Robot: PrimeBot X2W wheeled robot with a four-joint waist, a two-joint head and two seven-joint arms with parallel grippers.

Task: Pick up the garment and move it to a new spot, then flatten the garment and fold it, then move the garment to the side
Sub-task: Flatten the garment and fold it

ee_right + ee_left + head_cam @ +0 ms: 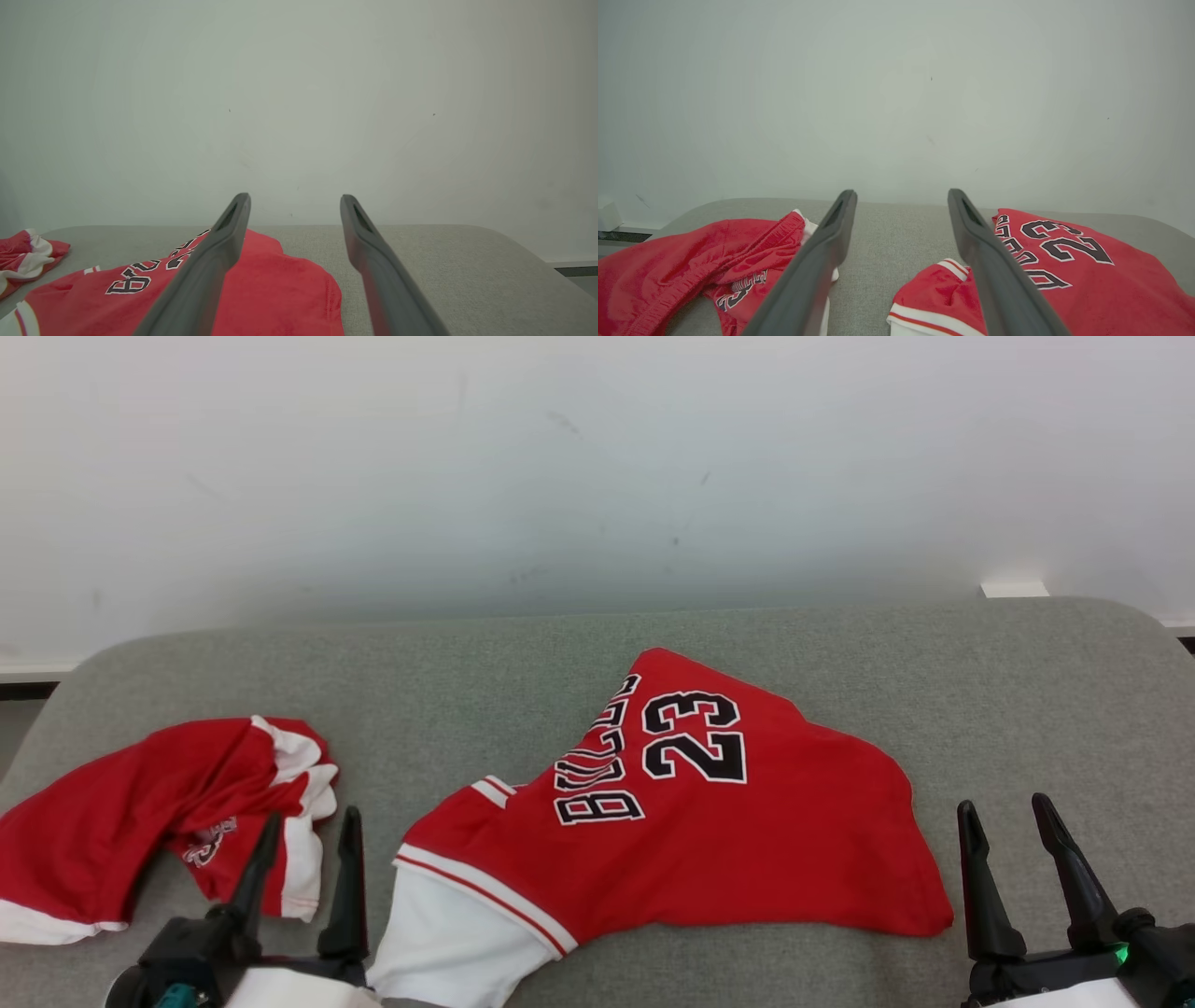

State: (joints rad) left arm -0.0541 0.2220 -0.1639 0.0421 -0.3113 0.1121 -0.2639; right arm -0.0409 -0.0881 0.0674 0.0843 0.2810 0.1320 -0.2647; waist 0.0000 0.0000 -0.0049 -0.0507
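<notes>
The garment [747, 840] is a red jersey with white trim, "BULLS" and "23" in black, lying crumpled in the middle of the grey table [560, 663]. My left gripper [311, 819] stands open at the lower left, just left of the jersey's white-edged end, holding nothing. My right gripper [1004, 805] stands open at the lower right, just beyond the jersey's right edge. In the left wrist view the jersey [1087, 280] lies right of the open left gripper [902, 193]. In the right wrist view the jersey [271, 294] lies below and left of the open right gripper [295, 197].
A second red piece, bunched shorts with white trim [140, 821], lies at the table's left edge, also seen as the shorts [691, 261] and the shorts [28, 252]. A pale wall [597, 476] rises behind the table. Bare grey cloth shows at the back and right.
</notes>
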